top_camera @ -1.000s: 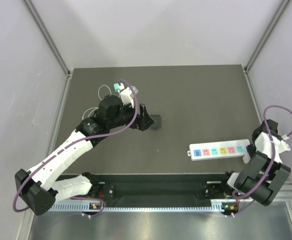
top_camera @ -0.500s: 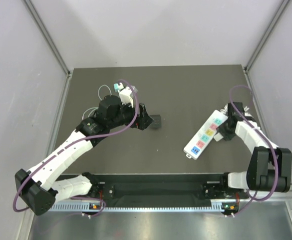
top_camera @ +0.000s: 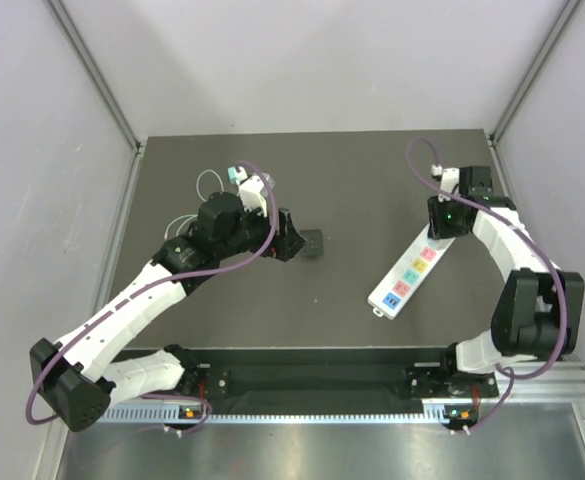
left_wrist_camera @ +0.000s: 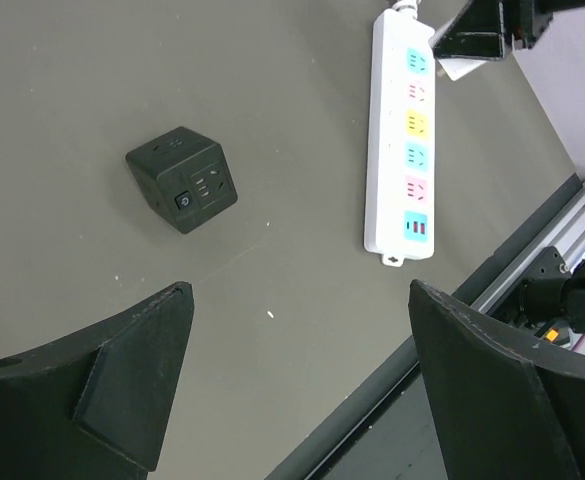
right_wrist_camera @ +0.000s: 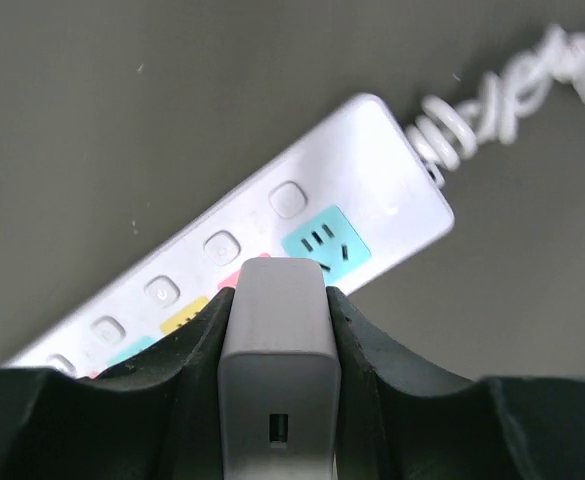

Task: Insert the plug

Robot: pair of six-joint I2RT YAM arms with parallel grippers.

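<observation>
The right gripper [right_wrist_camera: 278, 300] was clamped on the white plug [right_wrist_camera: 279, 350], holding it over the corded end of the power strip [top_camera: 409, 272], just beside the teal socket; whether the plug touched the strip could not be told. The strip lay slantwise on the right side of the dark table [top_camera: 372, 170]. The left gripper [left_wrist_camera: 297, 300] hung with its jaws spread wide near a black cube adapter [left_wrist_camera: 182, 178], well apart from the strip.

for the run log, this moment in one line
right gripper: shut on white plug above power strip, cord end | left gripper: open near black cube
</observation>
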